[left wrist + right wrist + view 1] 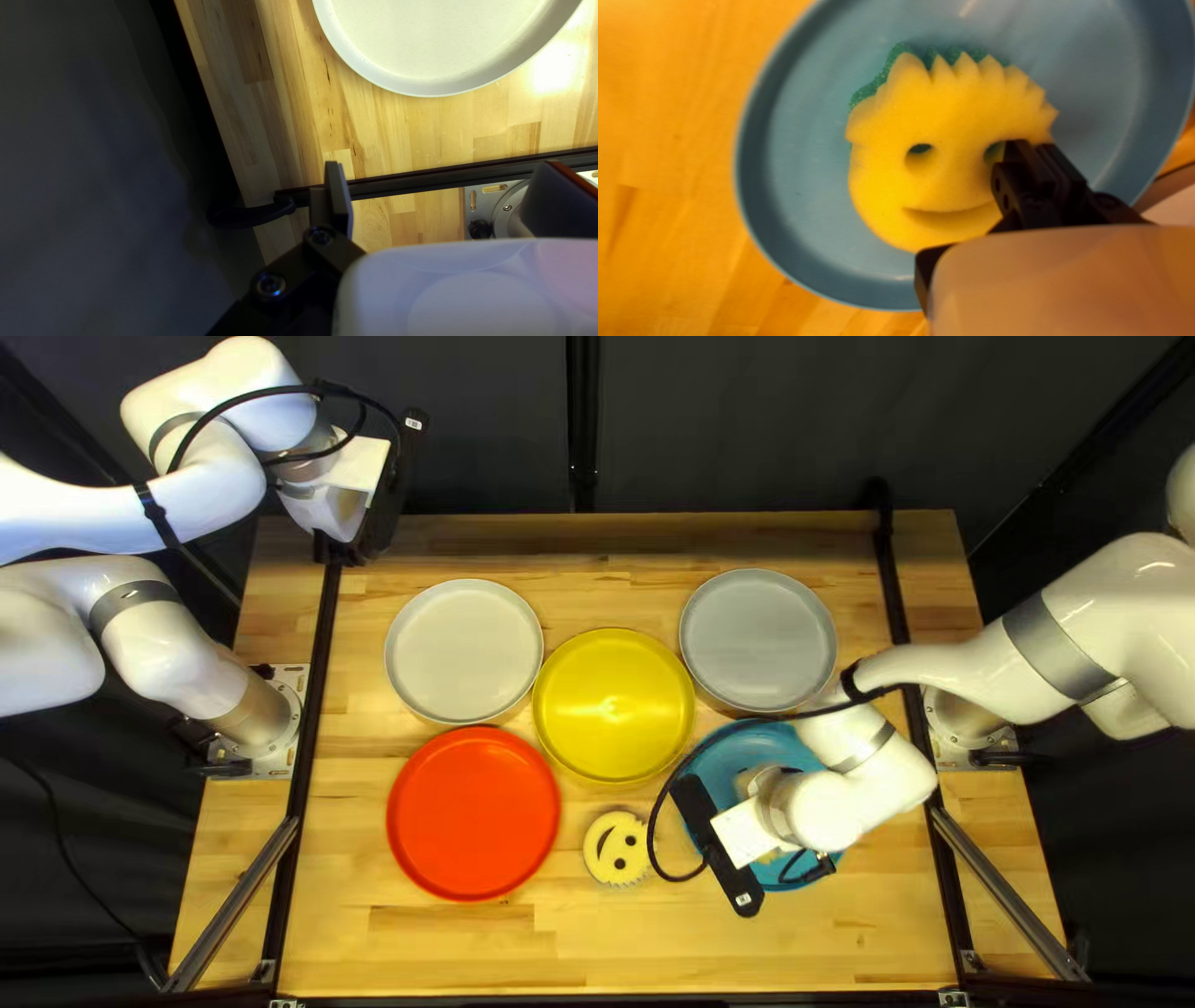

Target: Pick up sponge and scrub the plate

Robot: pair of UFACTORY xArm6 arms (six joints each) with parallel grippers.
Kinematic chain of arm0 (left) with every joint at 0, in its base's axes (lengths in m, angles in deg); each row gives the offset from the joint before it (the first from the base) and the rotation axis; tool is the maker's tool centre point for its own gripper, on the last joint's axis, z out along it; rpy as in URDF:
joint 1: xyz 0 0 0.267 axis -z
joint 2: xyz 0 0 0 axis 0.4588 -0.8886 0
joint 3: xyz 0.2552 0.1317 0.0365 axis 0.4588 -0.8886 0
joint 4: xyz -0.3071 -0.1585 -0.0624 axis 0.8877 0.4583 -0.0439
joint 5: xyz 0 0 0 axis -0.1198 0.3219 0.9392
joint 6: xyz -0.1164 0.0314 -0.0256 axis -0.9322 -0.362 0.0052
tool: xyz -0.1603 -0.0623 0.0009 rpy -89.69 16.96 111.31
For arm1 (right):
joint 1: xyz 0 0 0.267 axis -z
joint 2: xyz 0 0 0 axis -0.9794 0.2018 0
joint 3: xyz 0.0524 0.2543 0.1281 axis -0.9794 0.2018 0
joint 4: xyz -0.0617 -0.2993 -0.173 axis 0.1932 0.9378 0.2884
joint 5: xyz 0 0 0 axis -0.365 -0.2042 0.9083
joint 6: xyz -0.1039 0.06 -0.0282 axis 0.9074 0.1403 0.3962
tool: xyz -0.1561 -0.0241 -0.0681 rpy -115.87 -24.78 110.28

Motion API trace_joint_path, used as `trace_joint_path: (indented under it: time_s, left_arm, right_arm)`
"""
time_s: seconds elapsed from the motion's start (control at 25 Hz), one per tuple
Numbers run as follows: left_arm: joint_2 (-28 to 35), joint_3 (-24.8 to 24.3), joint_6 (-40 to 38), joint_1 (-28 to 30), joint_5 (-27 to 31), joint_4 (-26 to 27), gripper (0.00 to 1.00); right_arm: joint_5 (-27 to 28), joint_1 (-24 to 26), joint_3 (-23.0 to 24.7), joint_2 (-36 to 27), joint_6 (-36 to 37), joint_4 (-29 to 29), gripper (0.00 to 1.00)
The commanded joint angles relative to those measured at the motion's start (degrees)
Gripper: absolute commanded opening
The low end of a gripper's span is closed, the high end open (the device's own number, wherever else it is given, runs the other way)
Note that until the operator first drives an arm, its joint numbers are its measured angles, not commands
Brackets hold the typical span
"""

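Note:
My right gripper (747,831) is low over the blue plate (720,769), its fingertips hidden in the top left view. In the right wrist view that gripper (1036,150) is shut on one side of a yellow smiling sponge (949,180) with green backing, one finger at an eye hole, the other at the outer edge. The sponge lies over the blue plate (778,205); whether it touches is unclear. Raised near the table's far left corner, my left gripper (339,548) is open, holding nothing; in its wrist view, the gripper (445,186) has its fingers wide apart.
A second yellow smiling sponge (603,864) rests between the red plate (473,813) and the blue one. Yellow (614,706), pale grey (464,650) and grey (758,641) plates lie farther back. Dark rails (306,747) run along the table's sides.

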Motion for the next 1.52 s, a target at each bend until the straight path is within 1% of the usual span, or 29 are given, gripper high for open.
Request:
trace_joint_path:
  time_s: [0.04, 0.16, 0.28, 0.6, 0.64, 0.88, 0.92, 1.04, 1.16, 1.28, 1.4, 1.44, 1.48, 1.52]
  left_arm:
    - [0.0, 0.0, 0.0, 0.0, 0.0, 0.0, 1.0]
    - [0.0, 0.0, 0.0, 0.0, 0.0, 0.0, 1.0]
    - [0.0, 0.0, 0.0, 0.0, 0.0, 0.0, 1.0]
    - [0.0, 0.0, 0.0, 0.0, 0.0, 0.0, 1.0]
    - [0.0, 0.0, 0.0, 0.0, 0.0, 0.0, 1.0]
    - [0.0, 0.0, 0.0, 0.0, 0.0, 0.0, 1.0]
    - [0.0, 0.0, 0.0, 0.0, 0.0, 0.0, 1.0]
    - [0.0, 0.0, 0.0, 0.0, 0.0, 0.0, 1.0]
    - [0.0, 0.0, 0.0, 0.0, 0.0, 0.0, 1.0]
    - [0.0, 0.0, 0.0, 0.0, 0.0, 0.0, 1.0]
    - [0.0, 0.0, 0.0, 0.0, 0.0, 0.0, 1.0]
    - [0.0, 0.0, 0.0, 0.0, 0.0, 0.0, 1.0]
    - [0.0, 0.0, 0.0, 0.0, 0.0, 0.0, 1.0]
    - [0.0, 0.0, 0.0, 0.0, 0.0, 0.0, 1.0]
  right_arm:
    - [-1.6, 5.4, 1.7, -1.7, 4.3, 0.6, 0.0]
    - [-2.8, 7.6, 2.1, -1.4, 6.2, 0.1, 0.0]
    - [-3.3, 6.9, 1.9, -0.7, 5.9, -0.5, 0.0]
    - [-2.7, -0.2, 1.6, 0.5, 0.4, -1.2, 0.0]
    - [-1.9, -2.1, 1.3, 0.5, -1.1, -1.4, 0.0]
    - [-0.3, -8.6, -0.2, 2.1, -6.2, -1.8, 0.0]
    - [0.1, -10.4, -0.3, 2.3, -7.5, -1.9, 0.0]
    - [0.9, -12.5, -0.5, 2.2, -8.7, -2.3, 0.0]
    - [1.3, -12.9, -0.6, 2.3, -8.4, -2.7, 0.0]
    - [1.5, -11.4, 0.2, 1.2, -7.1, -2.5, 0.0]
    - [0.9, -8.1, 2.7, -1.5, -4.8, -1.9, 0.0]
    - [0.6, -6.3, 3.7, -2.4, -3.6, -1.6, 0.0]
    - [0.4, -5.7, 4.0, -2.7, -3.2, -1.5, 0.0]
    - [-0.1, -3.5, 4.8, -3.4, -1.6, -1.1, 0.0]
